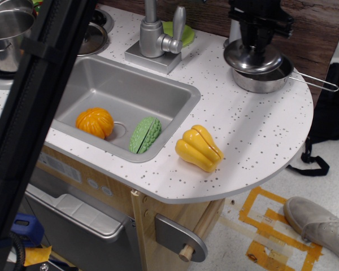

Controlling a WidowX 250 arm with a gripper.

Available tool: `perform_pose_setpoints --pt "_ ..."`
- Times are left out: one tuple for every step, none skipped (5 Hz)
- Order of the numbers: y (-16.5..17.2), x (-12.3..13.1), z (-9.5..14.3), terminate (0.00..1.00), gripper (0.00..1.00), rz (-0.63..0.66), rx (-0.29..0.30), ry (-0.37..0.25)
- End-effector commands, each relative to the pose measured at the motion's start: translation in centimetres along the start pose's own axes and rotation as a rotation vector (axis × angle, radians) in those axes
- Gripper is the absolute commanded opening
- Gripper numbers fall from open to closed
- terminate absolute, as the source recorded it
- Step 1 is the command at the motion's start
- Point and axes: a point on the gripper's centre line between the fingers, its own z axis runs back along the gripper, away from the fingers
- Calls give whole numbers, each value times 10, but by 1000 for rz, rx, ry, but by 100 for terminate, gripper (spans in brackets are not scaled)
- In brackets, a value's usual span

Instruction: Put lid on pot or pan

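Note:
The shiny domed steel lid (252, 58) hangs from my gripper (260, 44), which is shut on its central knob. The lid sits tilted just above the left part of the small shallow saucepan (271, 81), covering most of it; I cannot tell if it touches the rim. The saucepan stands at the back right of the speckled counter, its thin wire loop handle (319, 83) pointing right.
The arm's black link (39, 101) crosses the left foreground. A yellow toy pepper (199, 148) lies on the counter (254, 130). The sink (175, 90) holds an orange squash (94, 122) and a green gourd (145, 134). Faucet (155, 36), duller lid (93, 38) and stockpot (8, 31) stand behind.

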Motion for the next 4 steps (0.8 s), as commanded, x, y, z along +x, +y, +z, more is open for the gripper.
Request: perform_pose_setpoints --pt "-18 14 30 0 100 1 -38 -115" --pt "-20 14 28 0 100 -17 -50 -131" --pt "-20 14 28 0 100 -17 -50 -131" --pt "-20 14 28 0 100 -17 -50 -131"
